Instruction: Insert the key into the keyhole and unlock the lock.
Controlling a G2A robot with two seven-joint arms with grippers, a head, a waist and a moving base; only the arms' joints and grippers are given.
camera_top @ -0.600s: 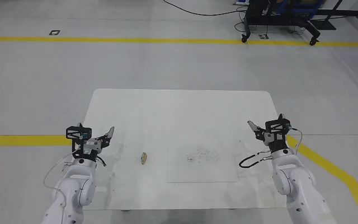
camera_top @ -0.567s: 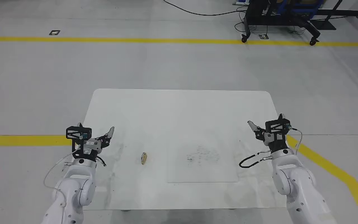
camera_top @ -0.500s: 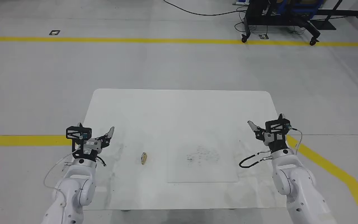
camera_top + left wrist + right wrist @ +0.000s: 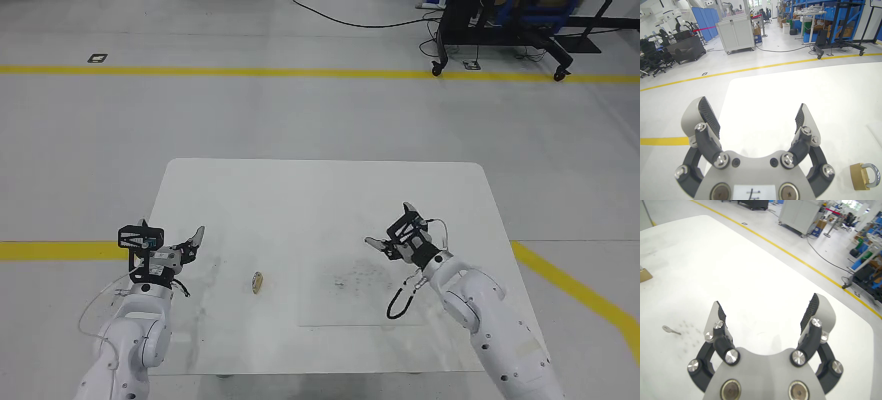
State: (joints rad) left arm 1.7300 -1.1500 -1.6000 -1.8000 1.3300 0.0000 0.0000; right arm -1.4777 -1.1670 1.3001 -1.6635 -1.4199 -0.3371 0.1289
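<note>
Right gripper (image 4: 765, 300) hangs spread and empty over the white table (image 4: 320, 200), beyond the key (image 4: 670, 329) from the padlock (image 4: 862, 176). Left gripper (image 4: 752, 102), also spread and empty, sits on the padlock's other side. Yellow lines (image 4: 250, 72) cross the grey workshop floor. The brass padlock, with a silver shackle, stands upright, and the small silver key lies apart, to its right.

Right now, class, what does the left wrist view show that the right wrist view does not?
Left wrist view: the open left end effector and the whole padlock, brass body and silver shackle. Right wrist view: the open right end effector and the key lying flat on the table. Both: the white table and the padlock's brass body.
</note>
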